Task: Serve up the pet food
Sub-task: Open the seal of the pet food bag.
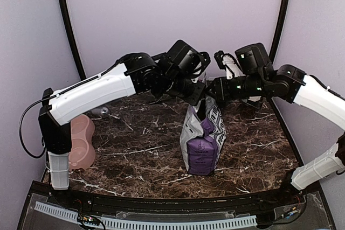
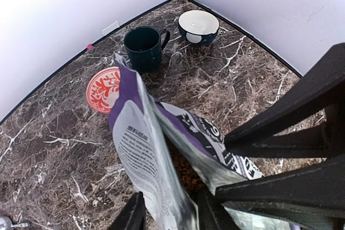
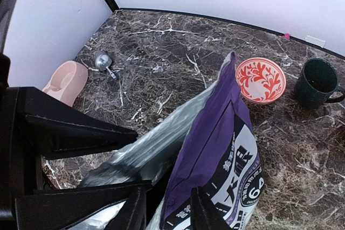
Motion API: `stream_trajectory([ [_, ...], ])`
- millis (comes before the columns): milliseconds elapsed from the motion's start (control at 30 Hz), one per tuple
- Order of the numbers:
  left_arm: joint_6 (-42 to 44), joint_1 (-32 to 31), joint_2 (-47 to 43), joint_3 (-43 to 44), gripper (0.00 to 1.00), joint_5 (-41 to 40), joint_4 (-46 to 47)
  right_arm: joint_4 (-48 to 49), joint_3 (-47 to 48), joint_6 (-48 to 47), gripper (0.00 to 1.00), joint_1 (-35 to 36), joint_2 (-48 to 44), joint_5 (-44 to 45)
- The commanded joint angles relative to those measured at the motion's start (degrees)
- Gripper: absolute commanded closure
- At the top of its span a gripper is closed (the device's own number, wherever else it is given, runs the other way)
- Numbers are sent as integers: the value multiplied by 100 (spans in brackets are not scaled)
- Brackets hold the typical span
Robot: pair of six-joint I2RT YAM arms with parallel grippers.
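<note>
Dark marble table (image 1: 135, 154), pale lilac walls (image 1: 161, 14). The left gripper (image 2: 170, 214) straddles one wall of the bag (image 1: 202, 144) and the right gripper (image 3: 167, 211) the other (pinching or loose, I cannot tell). The pet food (image 2: 180, 172) lies inside the bag mouth, lower centre of the left wrist view, just above the left jaws.

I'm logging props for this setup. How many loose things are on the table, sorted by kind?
Bowls: 3 (pink double bowl, red-patterned bowl, white-lined bowl)
Mugs: 1 (dark mug)
Scoops: 1 (metal scoop)
Bags: 1 (purple-and-white bag)
Total: 6
</note>
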Motion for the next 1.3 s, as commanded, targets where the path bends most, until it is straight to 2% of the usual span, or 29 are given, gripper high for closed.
stream_trajectory([
  [0, 176, 94, 9, 143, 63, -77, 229, 125, 220, -56, 70, -28, 239, 140],
  [233, 303, 202, 97, 132, 70, 4, 460, 185, 302, -146, 71, -167, 508, 166],
  [433, 330, 220, 144, 120, 92, 6, 472, 250, 184, -184, 97, -199, 495, 149],
  [500, 294, 216, 137, 128, 100, -85, 410, 237, 120, -187, 100, -218, 430, 113],
  [533, 282, 216, 133, 131, 100, -113, 373, 212, 97, -182, 100, -230, 381, 103],
  [800, 163, 216, -2, 188, 100, -452, -115, -366, 178, -131, 100, -258, -186, 446],
  [1033, 192, 218, -163, 24, 100, -373, 141, -312, 168, -138, 100, -295, -271, 320],
  [1100, 214, 216, -154, 14, 95, -271, 251, -244, 201, -138, 100, -292, -194, 229],
  [1200, 269, 216, -122, 10, 80, -170, 404, -150, 284, -176, 86, -289, -61, 201],
  [1267, 358, 218, -98, 6, 72, -48, 537, -108, 360, -217, 77, -299, 44, 212],
])
